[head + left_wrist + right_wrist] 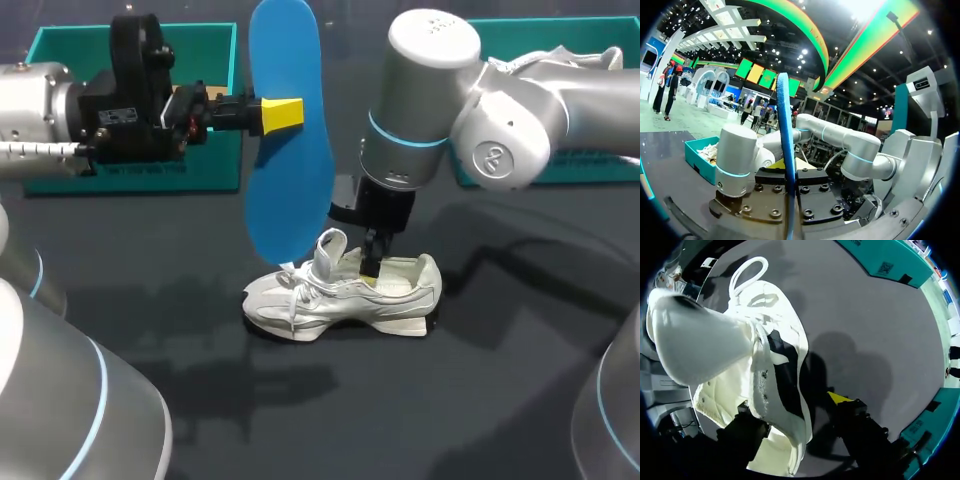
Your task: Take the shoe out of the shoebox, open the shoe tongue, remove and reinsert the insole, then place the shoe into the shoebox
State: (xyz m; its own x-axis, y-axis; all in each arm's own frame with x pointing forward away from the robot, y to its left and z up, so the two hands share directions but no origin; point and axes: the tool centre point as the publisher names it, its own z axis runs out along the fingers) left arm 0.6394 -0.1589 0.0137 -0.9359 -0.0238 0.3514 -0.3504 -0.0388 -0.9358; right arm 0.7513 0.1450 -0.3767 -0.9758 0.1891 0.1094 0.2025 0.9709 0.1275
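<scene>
Evidently the blue insole [290, 150] is out of the shoe and up in the air. The left end effector [283, 113] is clamped on it near mid-length and holds it on end, its broad face toward the head camera. It reads as light, thin foam that bends along its length, so a grip at the middle leaves both ends free to flop. For reinsertion I judge the toe end must lead and slide in under the tongue, and a hold nearer the heel would steer it better.

The white shoe [345, 295] stands upright on the table [480, 390], toe toward my left. It sits in front of the left shoebox [215, 165] and right shoebox [560, 170], outside both. Its upper looks soft and its sole firmer, and it seems light enough to skid if pushed.

The right arm comes steeply down over it. The right end effector [372, 262] is spread wide astride the collar's side wall. 1 finger is inside the opening, and the yellow-tipped finger [841, 398] is outside with a gap to the wall, so nothing is gripped.
</scene>
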